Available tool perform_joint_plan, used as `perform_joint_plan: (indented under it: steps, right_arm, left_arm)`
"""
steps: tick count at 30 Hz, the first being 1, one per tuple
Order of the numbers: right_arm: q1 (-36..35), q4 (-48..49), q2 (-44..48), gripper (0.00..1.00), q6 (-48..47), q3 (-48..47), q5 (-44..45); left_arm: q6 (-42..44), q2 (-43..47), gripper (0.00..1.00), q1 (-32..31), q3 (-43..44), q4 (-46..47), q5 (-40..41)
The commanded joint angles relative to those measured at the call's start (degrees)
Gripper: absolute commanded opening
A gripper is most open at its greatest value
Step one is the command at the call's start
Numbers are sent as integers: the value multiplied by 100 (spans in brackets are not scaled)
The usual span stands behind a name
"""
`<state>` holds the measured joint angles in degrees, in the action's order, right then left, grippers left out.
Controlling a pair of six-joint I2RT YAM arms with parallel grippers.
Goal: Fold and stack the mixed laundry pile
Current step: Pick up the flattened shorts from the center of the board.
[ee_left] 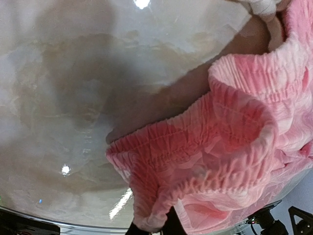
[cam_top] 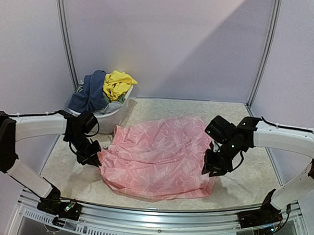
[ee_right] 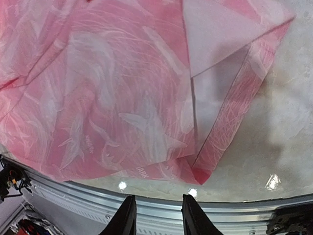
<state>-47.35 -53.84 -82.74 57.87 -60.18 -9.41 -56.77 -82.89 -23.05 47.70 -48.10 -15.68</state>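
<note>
Nearest the arms, a metal rail (cam_top: 152,215) is running along the front of the marbled table (cam_top: 242,193). Just beyond it, the pink shorts (cam_top: 155,156) are lying spread across the middle of the table top, between the two arms. They are mostly flat, with their white print facing up. Their near hem is sitting close to the rail without reaching it.

The left gripper (cam_top: 91,157) is sitting at the left edge of the shorts. In the left wrist view its jaws are pinching a bunched fold of the gathered elastic waistband (ee_left: 195,142), which is ruffling up off the table there.

The right gripper (cam_top: 213,169) is hovering at the right edge of the shorts, over the leg end. In the right wrist view its two dark fingers (ee_right: 126,218) are standing apart with a moderate gap and nothing between them. The cloth is lying beyond the tips, where one corner is turning back and showing the paler inside.

Farther back, at the table's far left corner, a white tub (cam_top: 112,116) is standing just beside the waistband end of the shorts. It is holding the rest of the pile: a navy garment (cam_top: 92,89) is draping over the left of its rim, and a crumpled yellow garment (cam_top: 117,83) is touching it on the right. Behind everything, a pale lilac wall (cam_top: 176,45) is closing off the table.
</note>
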Motion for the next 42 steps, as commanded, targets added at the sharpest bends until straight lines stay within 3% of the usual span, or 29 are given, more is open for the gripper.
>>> perform_joint_plan:
  steps: [1,15,24,34,42]
  right_arm:
    - [-43,943,132,34,522,752,-121]
    - [-45,1786,-904,36,213,1090,-430]
    - [-40,1611,-621,39,142,1471,-235]
    - [-105,2307,-562,39,35,1651,-503]
    - [-353,2102,-872,30,-80,1351,-491]
  left_arm:
    - [148,-79,0,81,54,145,-89]
    - [242,194,0,77,-38,-33,0]
    - [211,385,0,81,-198,-35,91]
    - [166,358,0,81,-205,-1,118]
    - [184,326,0,81,-207,-19,154]
